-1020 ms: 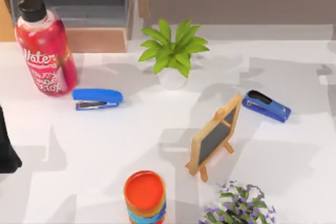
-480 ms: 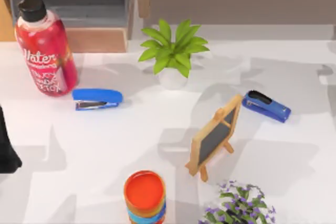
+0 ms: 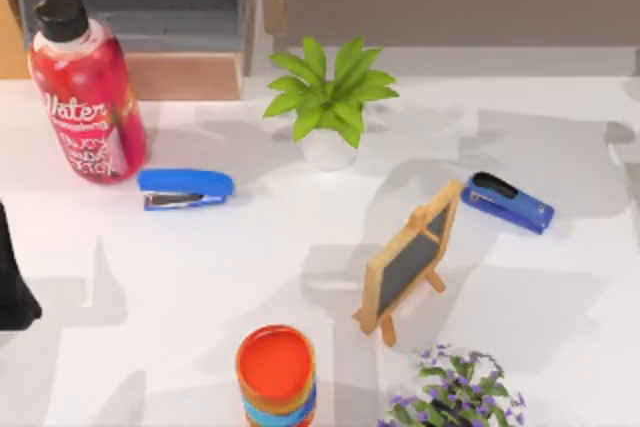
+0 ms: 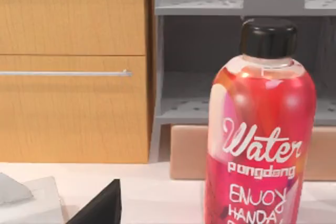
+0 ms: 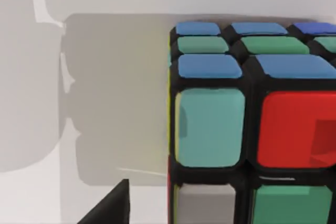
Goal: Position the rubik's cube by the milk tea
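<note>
The small chalkboard easel (image 3: 410, 259) stands tilted near the middle of the white table (image 3: 200, 277) and serves as the reference for the rest. Just behind it and toward the table's right lies a dark blue stapler (image 3: 507, 201); behind it and toward the left stands a potted green plant (image 3: 331, 99), and farther left a second, brighter blue stapler (image 3: 185, 188) lies flat. Well beyond that, at the far left, a red water bottle (image 3: 87, 95) with a black cap stands upright; the left wrist view faces the same bottle close up, in front of a wooden cabinet (image 4: 73, 66) and grey shelves (image 4: 231, 3). In front of the easel and to its left is an orange-topped cup (image 3: 276, 375), apparently the milk tea, and directly in front of the easel is a pot of purple flowers (image 3: 455, 392). A dark part of the left arm (image 3: 12, 282) shows at the table's left edge, far from the easel; whether its fingers are open or closed cannot be told. The rubik's cube (image 5: 252, 124) appears in the right wrist view, very close to that camera, resting on the white table, with blue, green, teal and red tiles facing it. Where the cube lies relative to the easel cannot be told, nor can the opening of the right gripper or whether it holds anything.
</note>
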Robot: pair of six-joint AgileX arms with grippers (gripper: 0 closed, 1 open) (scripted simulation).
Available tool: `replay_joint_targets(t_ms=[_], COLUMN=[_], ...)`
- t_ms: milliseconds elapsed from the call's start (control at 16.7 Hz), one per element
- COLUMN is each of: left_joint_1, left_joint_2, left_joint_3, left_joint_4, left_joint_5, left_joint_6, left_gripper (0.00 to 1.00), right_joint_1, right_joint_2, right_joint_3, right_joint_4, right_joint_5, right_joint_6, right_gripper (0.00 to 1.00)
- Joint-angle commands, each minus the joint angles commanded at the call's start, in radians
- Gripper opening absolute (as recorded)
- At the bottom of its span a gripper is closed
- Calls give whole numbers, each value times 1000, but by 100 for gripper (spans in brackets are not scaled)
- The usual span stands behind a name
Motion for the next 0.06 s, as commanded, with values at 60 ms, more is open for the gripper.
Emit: replay_joint_targets(t_ms=[60], left_joint_1=[0], left_joint_2=[0], left_joint_3=[0], left_joint_4=[0], left_joint_5=[0], left_joint_6=[0], left_gripper=[100], right_joint_1=[0], right_joint_2=[0], right_joint_3=[0], right_joint_4=[0], right_joint_5=[0], right_joint_6=[0], right_gripper=[100])
